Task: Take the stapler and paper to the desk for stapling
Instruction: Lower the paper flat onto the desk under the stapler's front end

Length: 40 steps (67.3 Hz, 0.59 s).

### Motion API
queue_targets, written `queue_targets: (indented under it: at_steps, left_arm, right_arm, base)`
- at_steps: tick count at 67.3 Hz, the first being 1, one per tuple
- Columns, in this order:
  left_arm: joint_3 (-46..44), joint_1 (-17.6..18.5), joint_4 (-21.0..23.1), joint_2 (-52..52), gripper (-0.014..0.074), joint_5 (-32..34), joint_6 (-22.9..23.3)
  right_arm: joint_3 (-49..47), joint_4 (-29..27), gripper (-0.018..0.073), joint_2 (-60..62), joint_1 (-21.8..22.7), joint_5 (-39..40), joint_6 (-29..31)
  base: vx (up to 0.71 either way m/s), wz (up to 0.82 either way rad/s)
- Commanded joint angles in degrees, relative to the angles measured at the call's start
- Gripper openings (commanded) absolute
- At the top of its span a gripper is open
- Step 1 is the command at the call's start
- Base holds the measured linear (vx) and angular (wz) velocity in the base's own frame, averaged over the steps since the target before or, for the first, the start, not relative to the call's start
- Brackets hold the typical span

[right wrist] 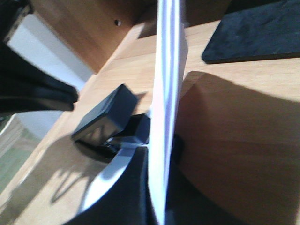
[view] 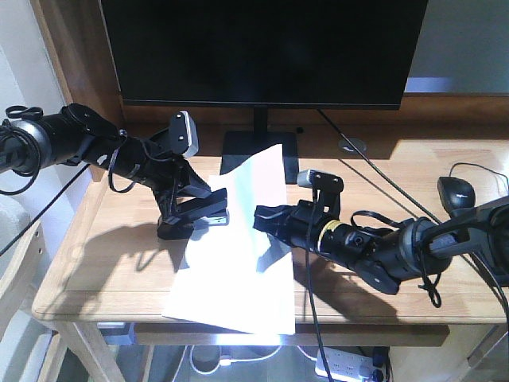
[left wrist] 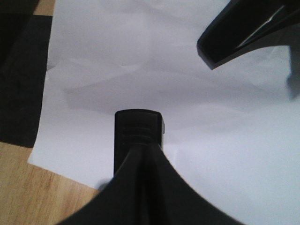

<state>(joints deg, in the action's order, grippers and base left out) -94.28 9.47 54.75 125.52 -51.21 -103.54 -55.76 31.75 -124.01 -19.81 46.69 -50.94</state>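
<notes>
Stapler [view: 208,213], black, is clamped in the left gripper [view: 181,213], its nose over the left edge of the paper [view: 238,270] at the middle of the desk [view: 103,263]. The right gripper [view: 264,219] pinches the paper's right side and holds that part lifted, nearly on edge, between the two grippers. The near part lies flat, reaching the desk's near rim. Just beyond the far corner stands the monitor base [view: 258,147]. A black mouse [view: 457,191] lies far right, and a cable [view: 374,167] runs behind the right arm.

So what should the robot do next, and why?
Probably press the stapler down with the left gripper. It sits at one edge of the paper on the desk, while the right gripper pinches the opposite edge.
</notes>
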Motion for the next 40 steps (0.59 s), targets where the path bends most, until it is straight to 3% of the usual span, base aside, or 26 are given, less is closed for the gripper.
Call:
queue_targets:
  at_steps: [1,21,40]
  left_arm:
    - [-1.6,0.2,3.1,-3.8,-0.0006,-0.7,0.5]
    - [-1.6,0.2,3.1,-3.8,-0.0006,-0.7,0.5]
    - [-1.6,0.2,3.1,-3.8,-0.0006,-0.7,0.5]
  right_arm:
    - [-1.9,-5.3,0.0,2.8,-0.2,-0.1,2.1]
    - [-1.9,-7.9,0.0104,2.8,-0.1,-3.1,7.6]
    - [-1.9,-8.6,0.0409,2.9,-0.1,-3.2,9.1]
  base:
    - [0.0,0.0]
    - [0.0,0.0]
    - [0.0,0.0]
